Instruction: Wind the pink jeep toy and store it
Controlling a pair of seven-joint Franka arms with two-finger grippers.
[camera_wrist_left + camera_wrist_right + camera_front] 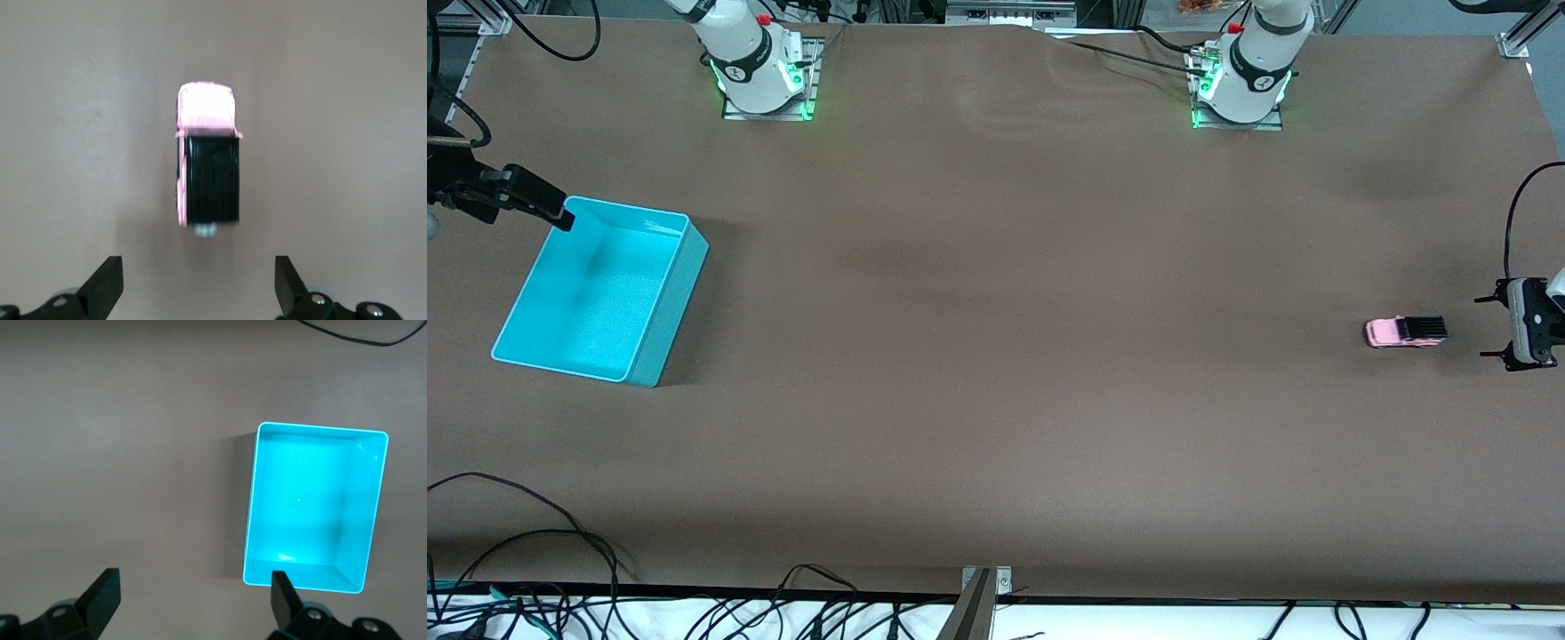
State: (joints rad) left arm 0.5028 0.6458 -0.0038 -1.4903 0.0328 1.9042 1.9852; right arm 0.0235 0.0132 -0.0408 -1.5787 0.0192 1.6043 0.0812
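The jeep [1405, 332] sits upright on its wheels on the brown tabletop [996, 400], close to the edge at the left arm's end and roughly midway between the robots' edge and the camera's edge. It is a tiny boxy car, pink in the body and bonnet, with a ribbed black roof [211, 175]. Its pink nose points toward the right arm's end.
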